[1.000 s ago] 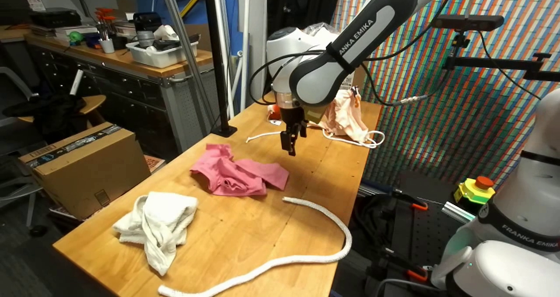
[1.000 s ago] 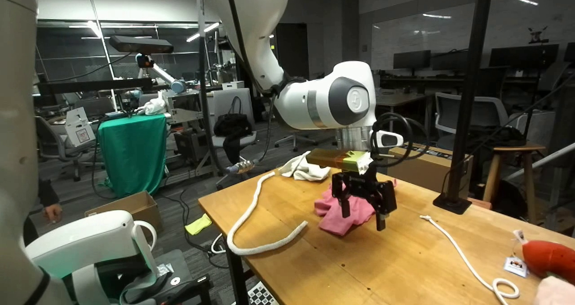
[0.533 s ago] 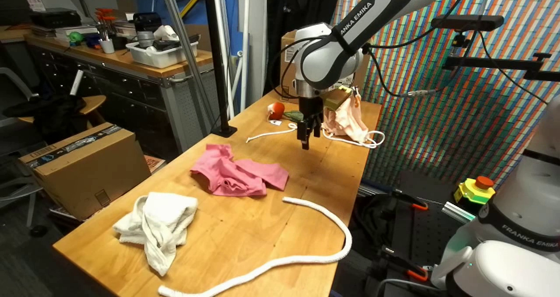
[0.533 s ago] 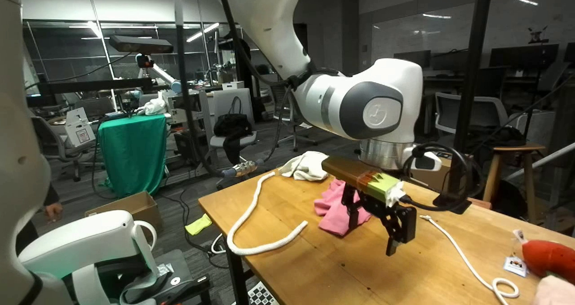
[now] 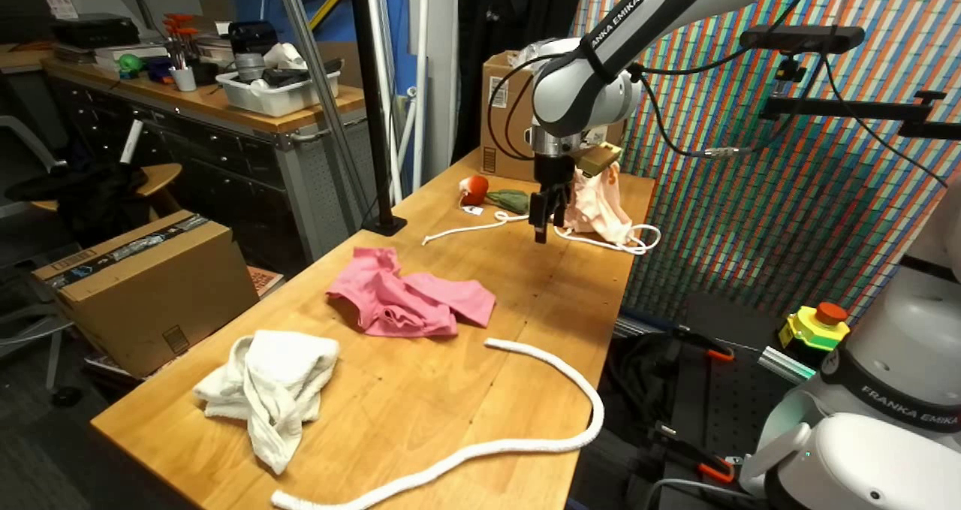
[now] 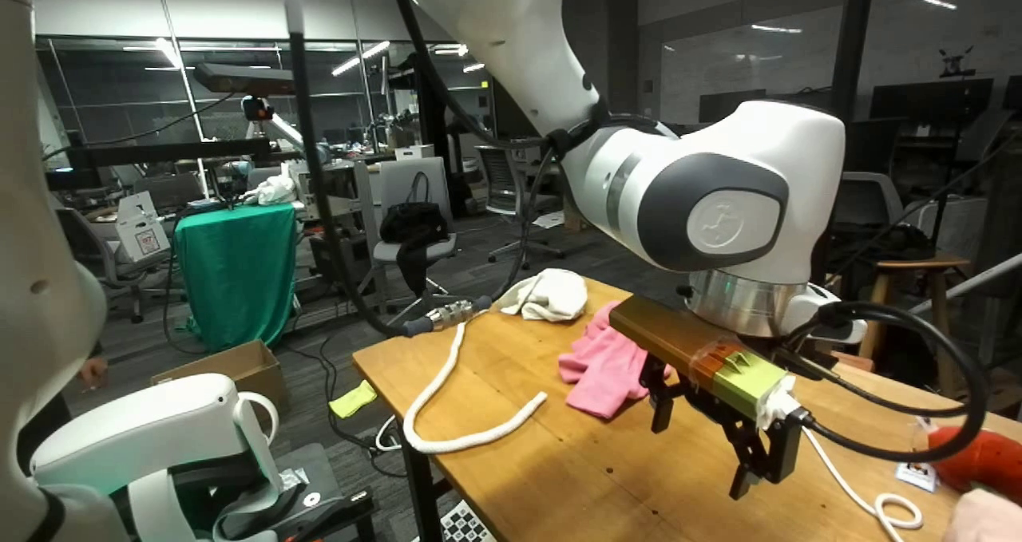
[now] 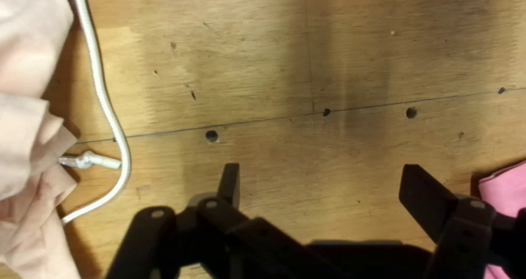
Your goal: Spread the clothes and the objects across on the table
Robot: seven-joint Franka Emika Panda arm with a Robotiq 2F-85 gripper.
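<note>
clothes [image 7: 28, 110] either side of the claw [image 7: 319, 177]

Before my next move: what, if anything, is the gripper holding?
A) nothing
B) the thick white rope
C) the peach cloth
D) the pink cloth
A: in the wrist view the gripper has its fingers spread apart, with wooden tabletop showing through the gap, and the pink cloth lies outside it at the right edge.

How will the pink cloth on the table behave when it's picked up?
The pink cloth will probably hang limp, given its soft creases. Lifted by its flatter end, it may partly unfold, since the rest lies bunched. It looks unlikely to roll, lying low on the table.
</note>
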